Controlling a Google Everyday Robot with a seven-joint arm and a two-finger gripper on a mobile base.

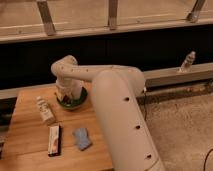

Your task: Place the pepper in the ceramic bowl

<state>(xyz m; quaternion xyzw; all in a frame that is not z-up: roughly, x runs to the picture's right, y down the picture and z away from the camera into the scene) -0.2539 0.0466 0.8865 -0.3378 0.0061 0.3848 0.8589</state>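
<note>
The green ceramic bowl (79,103) sits at the back of the wooden table (30,130). My gripper (65,94) hangs straight down from the white arm (115,100), right over and into the bowl, and hides most of its inside. A dark red item, likely the pepper, shows in the bowl by the gripper's fingers.
A small whitish bottle (45,111) stands left of the bowl. A flat red-and-white packet (53,140) and a blue crumpled item (81,138) lie at the front of the table. Another bottle (187,62) stands on the ledge at right. The arm covers the table's right side.
</note>
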